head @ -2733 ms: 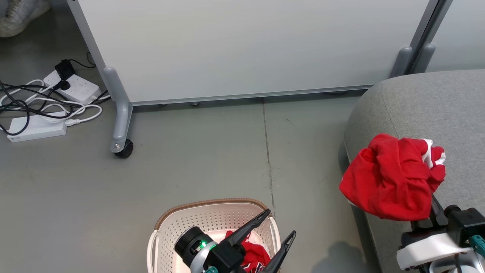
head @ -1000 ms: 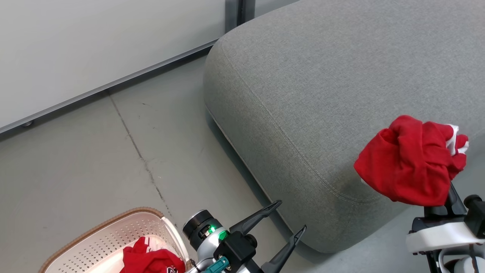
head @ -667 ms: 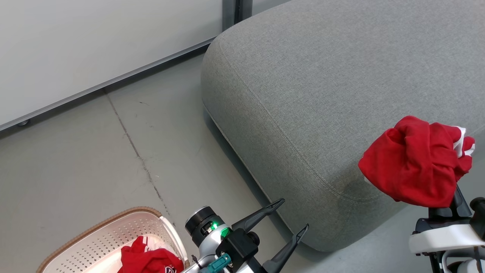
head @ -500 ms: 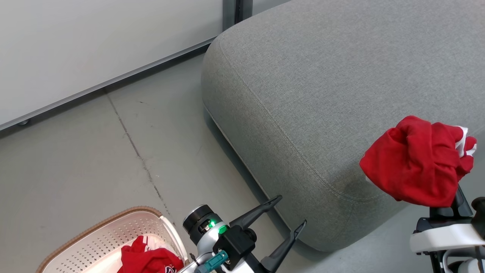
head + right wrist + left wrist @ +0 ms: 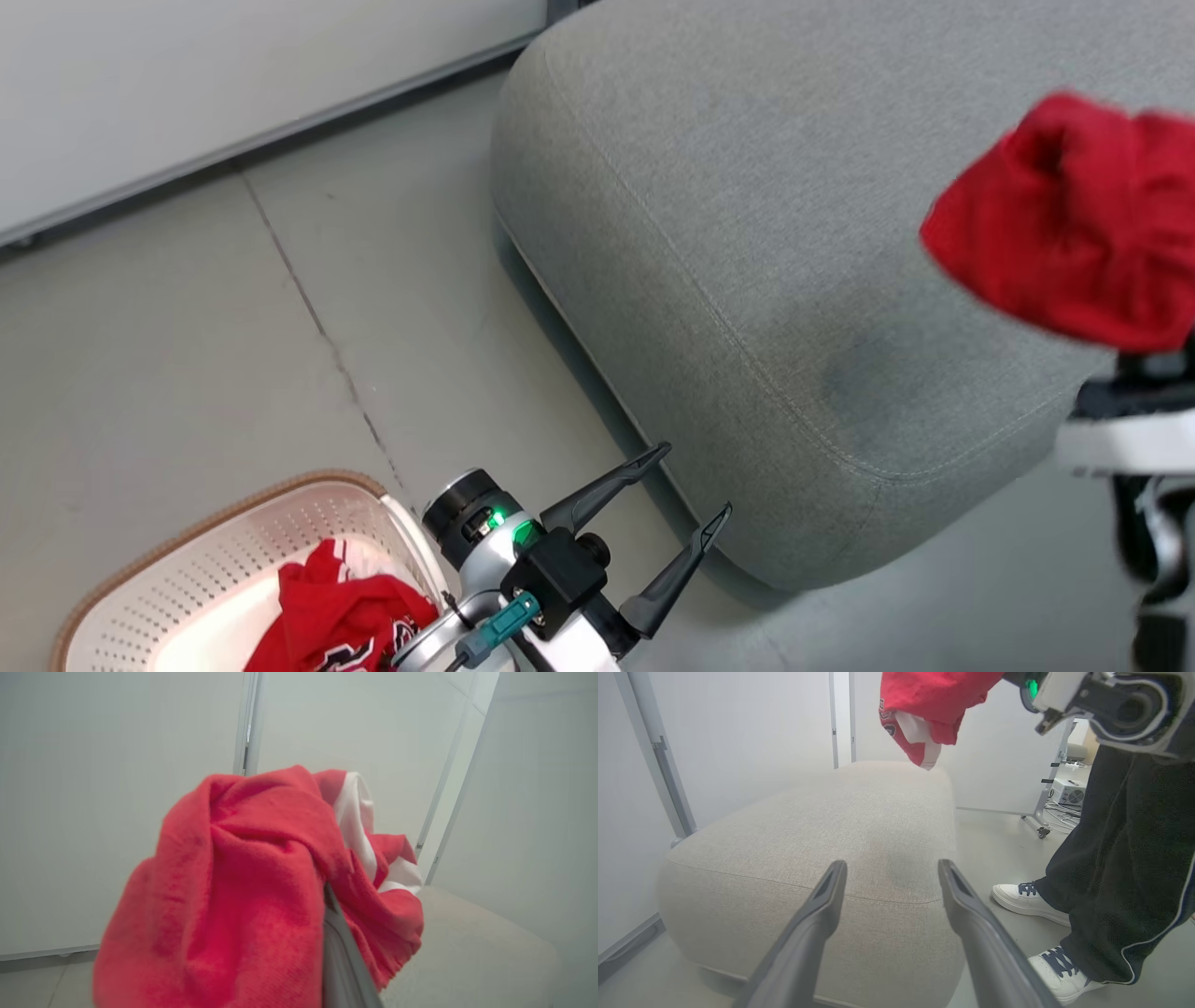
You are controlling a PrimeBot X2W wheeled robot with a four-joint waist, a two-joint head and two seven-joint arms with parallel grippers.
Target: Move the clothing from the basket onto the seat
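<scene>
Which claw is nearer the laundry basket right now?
Left. The left claw hangs open beside the laundry basket; the right claw, shut on a red garment, is over the sofa cushion.

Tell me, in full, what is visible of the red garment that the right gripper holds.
The red garment is a crumpled bundle of soft-looking bright red fabric with a white band and, in the left wrist view, a small dark print near its lower edge. The right gripper is shut on it, one dark finger showing among the folds. It hangs in the air above the grey seat and seems not to touch it. The head view shows it blurred.
</scene>
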